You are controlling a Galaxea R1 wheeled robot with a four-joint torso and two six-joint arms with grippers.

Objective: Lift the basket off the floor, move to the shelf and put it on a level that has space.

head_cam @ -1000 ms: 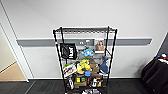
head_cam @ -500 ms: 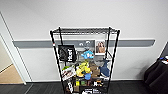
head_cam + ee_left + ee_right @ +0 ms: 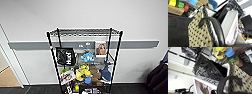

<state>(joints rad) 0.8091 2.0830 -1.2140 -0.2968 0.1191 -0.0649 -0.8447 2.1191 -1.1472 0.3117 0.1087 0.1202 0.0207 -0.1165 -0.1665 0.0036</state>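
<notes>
White wall behind shelf (image 3: 85, 60); basket (image 3: 199, 33) holds a black pouch and a white box.

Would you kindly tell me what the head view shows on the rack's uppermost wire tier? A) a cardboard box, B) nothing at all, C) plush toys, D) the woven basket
B: the top tier of the shelf is bare grey wire grid, while the plush toys sit on the tiers below it.

A black bag (image 3: 65, 56) with white lettering stands beside a blue plush toy (image 3: 87, 57) and a photo card (image 3: 101, 49). Below sit a yellow plush toy (image 3: 83, 70) and a brown one (image 3: 95, 72). A grey rail (image 3: 30, 45) crosses the white wall (image 3: 82, 13).
</notes>
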